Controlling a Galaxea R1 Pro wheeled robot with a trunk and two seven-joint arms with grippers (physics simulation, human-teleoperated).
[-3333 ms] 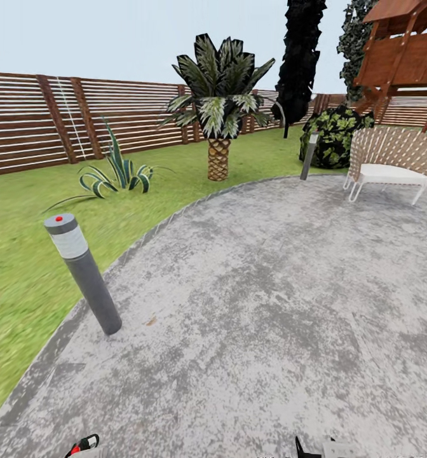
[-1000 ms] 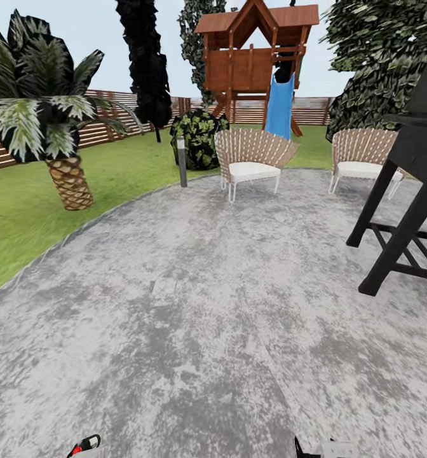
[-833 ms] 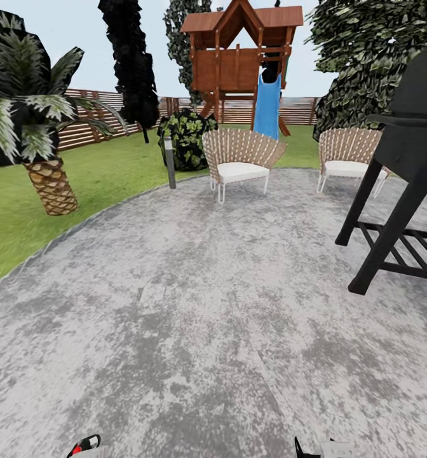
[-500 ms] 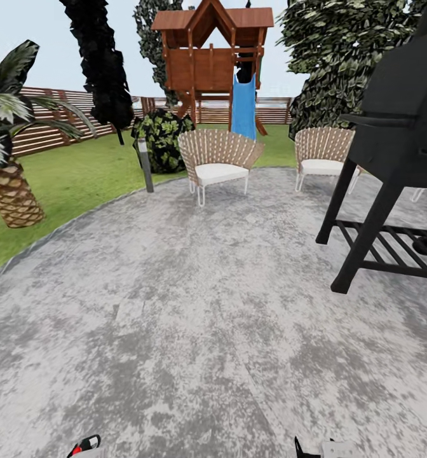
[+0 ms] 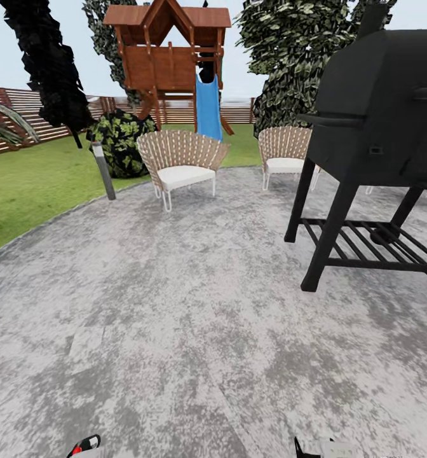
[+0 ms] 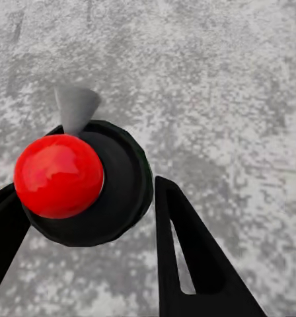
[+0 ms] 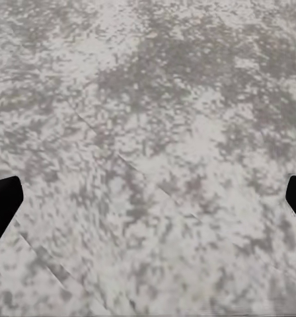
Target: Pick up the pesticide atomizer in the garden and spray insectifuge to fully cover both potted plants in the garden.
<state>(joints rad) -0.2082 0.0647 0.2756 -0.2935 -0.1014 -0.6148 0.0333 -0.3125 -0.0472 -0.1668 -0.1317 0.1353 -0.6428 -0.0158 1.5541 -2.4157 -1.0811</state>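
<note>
**Desk:** So which step is this?

**Photographer:** The carry, by my reading. From the head, the robot stands on the grey patio (image 5: pixel 175 305), with the left gripper (image 5: pixel 83 446) and right gripper (image 5: pixel 315 449) low at its near edge. A black grill (image 5: pixel 372 127) stands at the right edge. Two wicker chairs (image 5: pixel 178 159) sit along the far edge, with a lamp post (image 5: pixel 103 170) at the rim beside a dark bush (image 5: pixel 121 137). Past them lie the lawn (image 5: pixel 29 191), a slatted fence (image 5: pixel 10 117) and a wooden playhouse (image 5: pixel 169 57) with a blue slide (image 5: pixel 208 108).

**Desk:** And the atomizer?

**Photographer:** From the left wrist, the atomizer (image 6: pixel 121 191) is seen top-down: a dark round cap, a red knob and a grey nozzle. The black fingers (image 6: pixel 187 264) clamp it from both sides, above bare paving.

**Desk:** The other arm?

**Photographer:** From the right wrist, the finger tips are spread wide, with nothing between them but mottled stone.

**Desk:** What next?

**Photographer:** Pickup looks done and spraying has not begun. The robot must find the potted plants, steer wide of the grill legs, then aim the nozzle at the leaves.
</note>
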